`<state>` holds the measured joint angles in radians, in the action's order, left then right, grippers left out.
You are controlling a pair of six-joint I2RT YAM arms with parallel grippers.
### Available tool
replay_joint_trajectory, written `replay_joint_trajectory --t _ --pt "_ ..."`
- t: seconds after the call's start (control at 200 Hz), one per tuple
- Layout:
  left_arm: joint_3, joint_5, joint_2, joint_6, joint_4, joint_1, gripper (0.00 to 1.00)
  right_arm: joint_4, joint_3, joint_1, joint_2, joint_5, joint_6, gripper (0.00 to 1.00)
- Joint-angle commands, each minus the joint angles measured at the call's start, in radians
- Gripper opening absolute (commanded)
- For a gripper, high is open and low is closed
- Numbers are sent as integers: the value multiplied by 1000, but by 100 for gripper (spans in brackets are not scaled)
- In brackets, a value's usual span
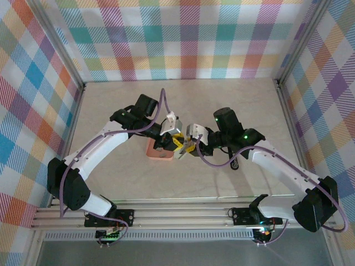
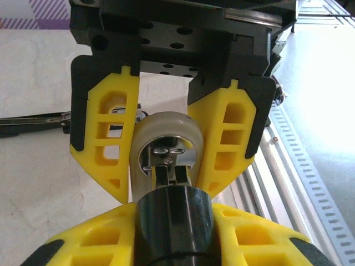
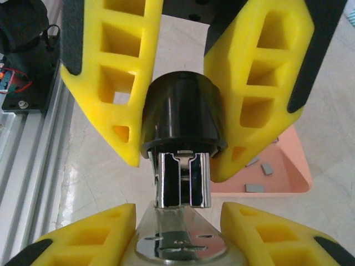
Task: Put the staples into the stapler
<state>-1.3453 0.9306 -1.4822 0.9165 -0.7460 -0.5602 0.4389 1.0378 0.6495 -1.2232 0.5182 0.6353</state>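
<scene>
Clamping stapler by black cap in left gripper, by pale end in right gripper; yet to fetch staples from pink tray.

In the right wrist view a finger of the left gripper covers most of the salmon-pink tray, leaving one corner with three staples; the right gripper is cut off by the bottom edge, as is the chrome end of the stapler. In the left wrist view a thin dark bar on the desk runs off the left edge and behind a finger, too little showing to name it; from above, both grippers hide nearly all of the stapler, and the tray's contents are too small to make out.
</scene>
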Motion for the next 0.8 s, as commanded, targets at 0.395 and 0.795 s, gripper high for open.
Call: replay_joint_trajectory --t 0.395,0.795 --pt "29 -241 76 -27 20 -7 0 -176 -122 2 152 -171 -1074 69" --pt "43 -214 94 -46 47 -7 0 -209 -95 2 65 -88 -1304 61"
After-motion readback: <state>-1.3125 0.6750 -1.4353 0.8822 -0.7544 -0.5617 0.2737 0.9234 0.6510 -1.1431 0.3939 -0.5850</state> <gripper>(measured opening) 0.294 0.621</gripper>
